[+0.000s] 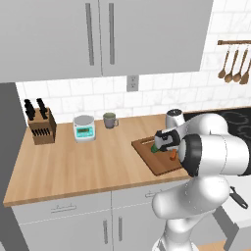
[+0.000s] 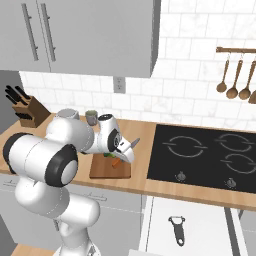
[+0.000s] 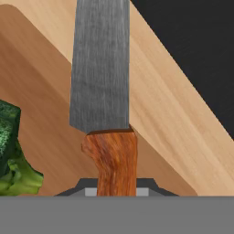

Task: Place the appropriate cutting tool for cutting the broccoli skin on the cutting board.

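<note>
My gripper (image 3: 116, 191) is shut on the orange wooden handle of the cutting tool (image 3: 100, 77), and its wide grey blade points away from the hand. Below it lies the brown cutting board (image 3: 41, 91), with the dark green broccoli (image 3: 11, 155) resting on the board just left of the handle. From the left base view, the gripper (image 1: 164, 142) hovers over the cutting board (image 1: 149, 164), close to the broccoli (image 1: 155, 148). From the right base view, the cutting tool (image 2: 133, 144) sticks out of the gripper (image 2: 122, 151) above the board (image 2: 102, 171).
A knife block (image 1: 40, 125), a kitchen scale (image 1: 84, 128) and a mug (image 1: 110, 120) stand on the counter to the left. A black stovetop (image 2: 210, 155) lies right of the board. A black peeler (image 2: 176, 229) rests in an open drawer. Wooden spoons (image 2: 234, 75) hang on the wall.
</note>
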Robot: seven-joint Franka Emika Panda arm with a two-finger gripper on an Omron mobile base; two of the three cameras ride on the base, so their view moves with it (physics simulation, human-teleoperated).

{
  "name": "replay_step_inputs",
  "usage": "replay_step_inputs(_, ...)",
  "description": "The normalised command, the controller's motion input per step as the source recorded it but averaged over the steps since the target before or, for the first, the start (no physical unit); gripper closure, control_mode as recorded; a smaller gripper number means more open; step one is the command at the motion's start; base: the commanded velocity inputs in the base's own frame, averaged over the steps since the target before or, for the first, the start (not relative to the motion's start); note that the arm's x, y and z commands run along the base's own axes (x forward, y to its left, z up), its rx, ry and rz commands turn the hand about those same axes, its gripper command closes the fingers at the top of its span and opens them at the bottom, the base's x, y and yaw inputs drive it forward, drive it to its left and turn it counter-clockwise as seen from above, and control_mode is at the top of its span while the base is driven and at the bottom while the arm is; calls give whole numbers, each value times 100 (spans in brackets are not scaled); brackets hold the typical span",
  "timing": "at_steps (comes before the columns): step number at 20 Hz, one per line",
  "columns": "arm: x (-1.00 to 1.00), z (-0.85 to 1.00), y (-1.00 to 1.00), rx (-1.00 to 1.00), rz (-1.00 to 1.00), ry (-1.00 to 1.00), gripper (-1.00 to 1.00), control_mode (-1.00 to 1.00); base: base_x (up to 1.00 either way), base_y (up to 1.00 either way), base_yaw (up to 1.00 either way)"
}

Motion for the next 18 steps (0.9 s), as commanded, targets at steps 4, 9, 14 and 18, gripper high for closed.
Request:
replay_step_inputs(4,-8,-22,19,3,0,-2,100,-100,0,0,0)
replay_step_inputs(9,-19,-28,19,5,0,-1,100,-100,0,0,0)
replay_step_inputs(14,-14,-24,11,6,0,0,100,-100,0,0,0)
replay_step_inputs(18,-9,-17,1,8,0,0,100,-100,0,0,0)
